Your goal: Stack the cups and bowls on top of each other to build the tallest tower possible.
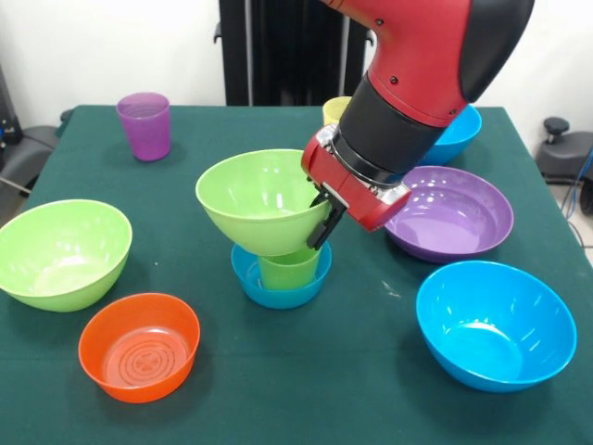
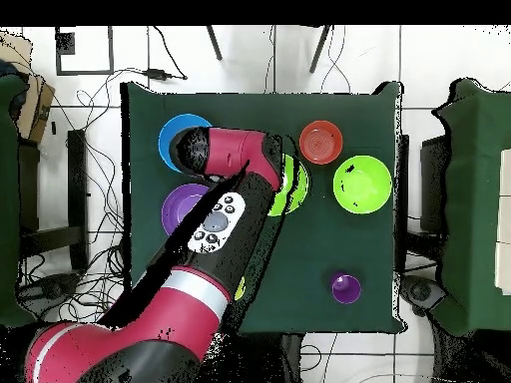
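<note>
Gripper (image 1: 323, 221) pinches rim of lime bowl (image 1: 262, 211), one black finger outside, other not clearly seen; so closed on bowl rim, as best I can tell. Bowl sits on green cup (image 1: 288, 269), which stands in small blue bowl (image 1: 280, 276) directly under gripper. Bowl looks tilted, low on gripper side.

Step in hand, my read: seat bowl on cup. Do well: level rim first, centre base over cup mouth, release slowly, lift straight up w/o dragging rim.

Purple cup (image 1: 144, 124) well off, beyond bowl from gripper; wide purple bowl (image 1: 451, 215) just behind arm. Orange bowl (image 1: 139, 346) nr front edge.
</note>
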